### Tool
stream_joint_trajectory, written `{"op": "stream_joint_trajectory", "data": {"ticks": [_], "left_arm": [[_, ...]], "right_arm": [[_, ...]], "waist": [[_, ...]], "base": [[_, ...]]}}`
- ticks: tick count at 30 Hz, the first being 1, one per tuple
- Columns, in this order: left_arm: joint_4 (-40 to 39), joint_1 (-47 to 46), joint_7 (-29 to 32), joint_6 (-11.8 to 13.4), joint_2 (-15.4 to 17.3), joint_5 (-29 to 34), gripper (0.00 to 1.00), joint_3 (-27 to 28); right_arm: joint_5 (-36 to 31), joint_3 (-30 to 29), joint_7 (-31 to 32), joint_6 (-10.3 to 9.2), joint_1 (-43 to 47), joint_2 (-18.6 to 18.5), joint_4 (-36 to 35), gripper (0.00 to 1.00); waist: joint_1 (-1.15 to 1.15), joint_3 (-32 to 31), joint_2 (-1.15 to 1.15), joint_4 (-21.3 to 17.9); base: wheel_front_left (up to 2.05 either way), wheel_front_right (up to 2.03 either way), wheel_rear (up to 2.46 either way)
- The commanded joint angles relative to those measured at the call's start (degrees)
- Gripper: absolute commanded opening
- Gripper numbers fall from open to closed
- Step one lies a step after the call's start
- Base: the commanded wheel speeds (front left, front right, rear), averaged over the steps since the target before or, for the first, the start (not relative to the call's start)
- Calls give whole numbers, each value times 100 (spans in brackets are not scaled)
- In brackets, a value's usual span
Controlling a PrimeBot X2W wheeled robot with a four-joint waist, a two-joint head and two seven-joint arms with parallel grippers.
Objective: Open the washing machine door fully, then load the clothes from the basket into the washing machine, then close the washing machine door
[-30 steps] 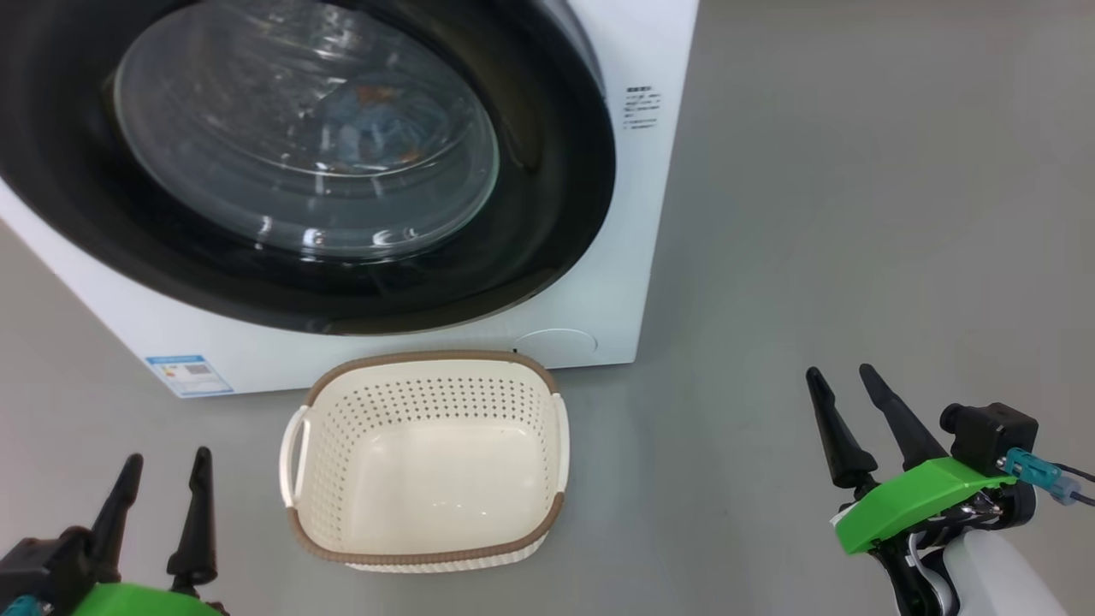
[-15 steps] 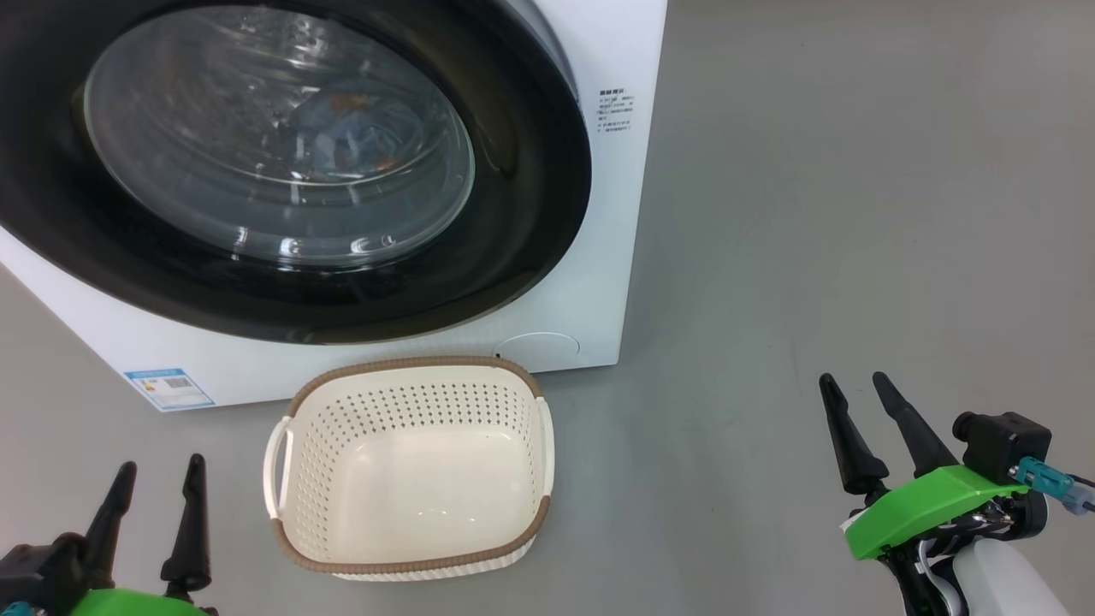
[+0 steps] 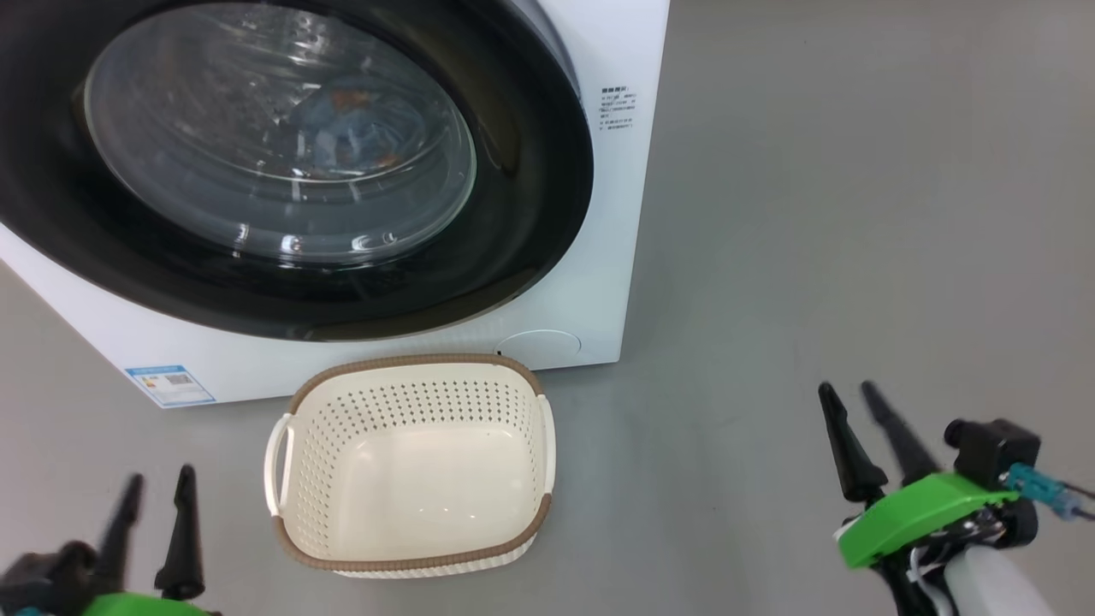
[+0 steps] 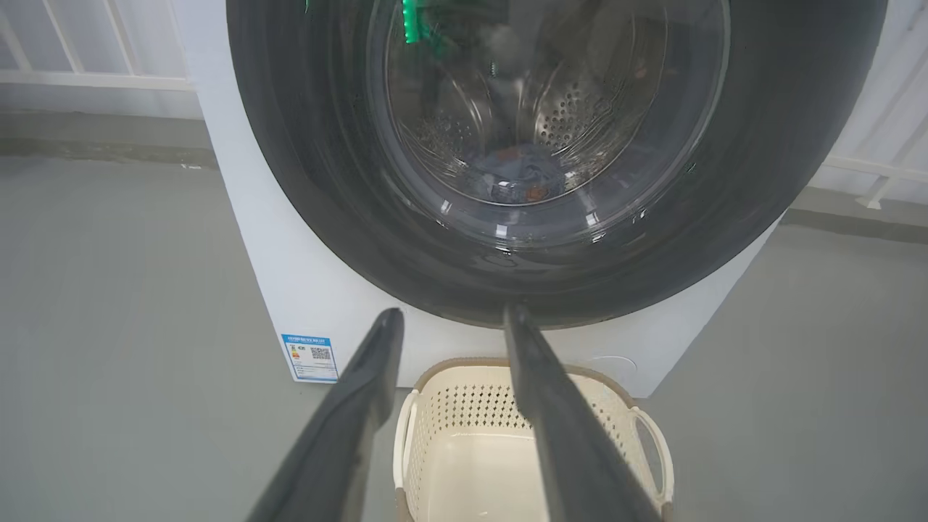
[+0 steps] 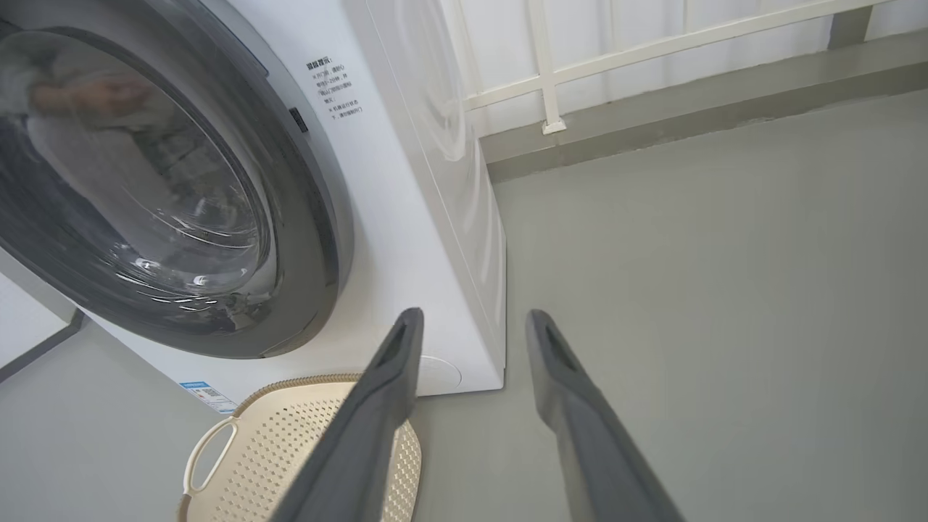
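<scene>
The washing machine [image 3: 629, 214] stands ahead at the upper left, and its glossy black washing machine door [image 3: 530, 197] lies flat against the front. Through the porthole the blue clothes [image 3: 351, 128] lie in the steel drum, also seen as clothes [image 4: 522, 174] in the left wrist view. The cream basket [image 3: 411, 364] sits on the floor before the machine, with nothing in it. My left gripper [image 3: 158, 479] is open at the lower left, beside the basket. My right gripper [image 3: 847, 389] is open over bare floor to the right. Left gripper [image 4: 454, 313] and right gripper [image 5: 475, 315] both hold nothing.
Grey floor [image 3: 855, 214] spreads wide to the right of the machine. A blue label [image 3: 169, 385] and a round cover [image 3: 537, 346] mark the machine's lower front. A white railing [image 5: 551, 65] runs behind the machine.
The head camera shifted slightly, so the machine sits a bit further left. Both grippers' fingers have drawn a little closer together, and the left gripper has sunk slightly and looks blurred.
</scene>
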Motion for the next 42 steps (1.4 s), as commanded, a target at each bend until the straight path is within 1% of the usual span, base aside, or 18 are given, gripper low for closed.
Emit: {"op": "stream_joint_trajectory", "data": {"ticks": [1,5,8,9,12,14,42], "left_arm": [[57,6,3,0,-58,-1,0,-21],[81,8,64,0,-126,-187,0,-20],[74,5,115,-1,-146,-355,0,-6],[73,4,132,-1,-153,-410,0,-2],[75,-8,182,-1,-173,-576,0,11],[76,-13,198,-1,-180,-632,0,15],[51,-114,670,-3,-369,-2179,0,146]], "right_arm": [[1,12,0,0,21,28,54,0],[172,-13,59,0,69,68,45,0],[327,-44,110,0,96,86,7,0],[378,-55,127,-1,105,93,-5,0],[531,-85,177,-1,124,111,-34,0],[582,-95,194,-1,128,117,-44,0],[2008,-386,669,-3,306,288,-355,0]], "waist": [[0,0,0,0],[2,-13,0,1],[12,-41,0,3],[12,-48,0,4],[2,-53,0,6],[1,-55,0,6],[0,-182,0,21]], "base": [[0,0,0],[0,0,0],[0,0,0],[0,0,0],[0,0,0],[0,0,0],[0,0,0]]}}
